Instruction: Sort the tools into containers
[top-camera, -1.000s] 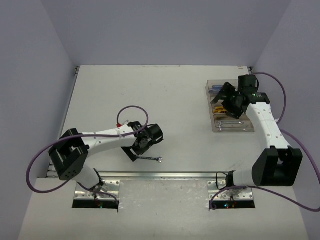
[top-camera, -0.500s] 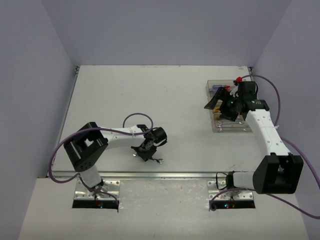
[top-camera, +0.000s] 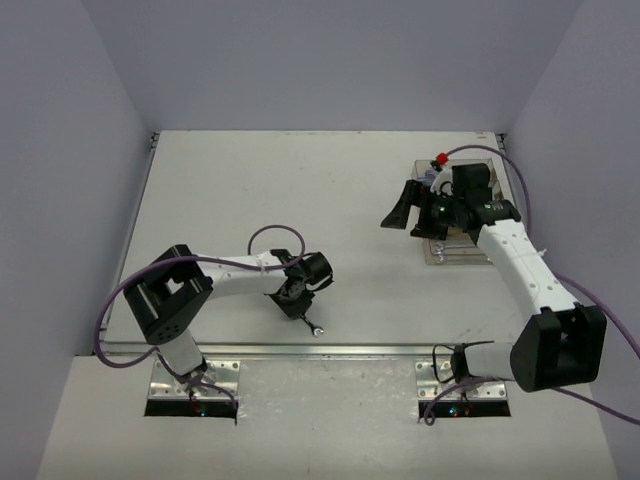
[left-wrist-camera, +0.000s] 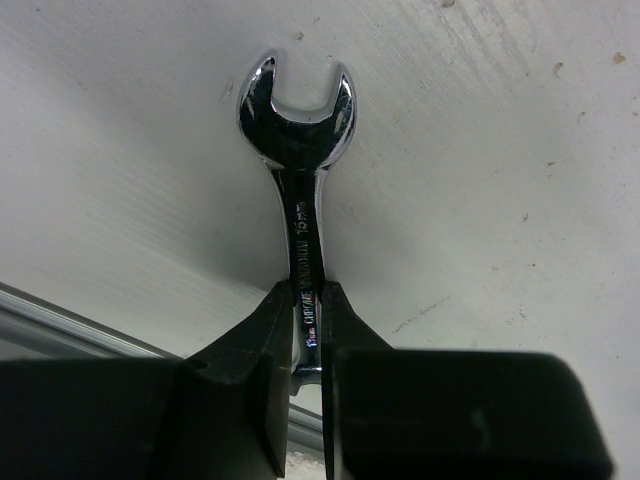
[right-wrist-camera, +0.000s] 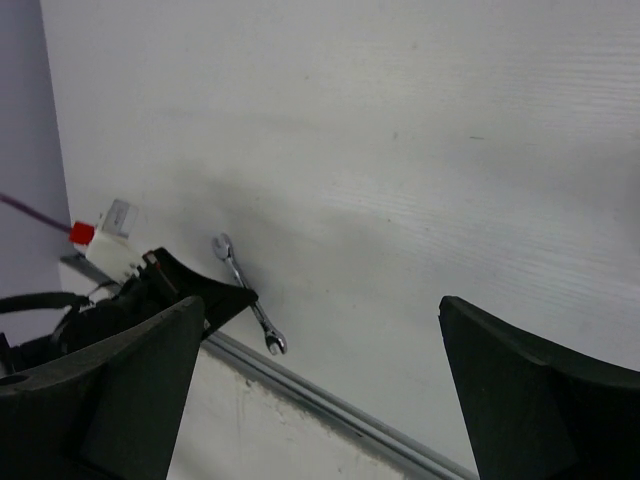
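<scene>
A silver open-end wrench lies on the white table near its front edge. My left gripper is shut on its shank, with the open jaw end pointing away from the fingers. From above, the left gripper sits low over the table and the wrench's free end sticks out toward the edge. The right wrist view shows the same wrench from afar. My right gripper stands open and holds nothing, just left of the containers. The right arm hides most of the containers' contents.
A metal rail runs along the table's near edge, close to the wrench. Purple cables loop over both arms. Grey walls close in the table on the left, back and right.
My left gripper came down and shut on the wrench, which turned to point at the front edge. The right arm swung left, away from over the containers, still open.
</scene>
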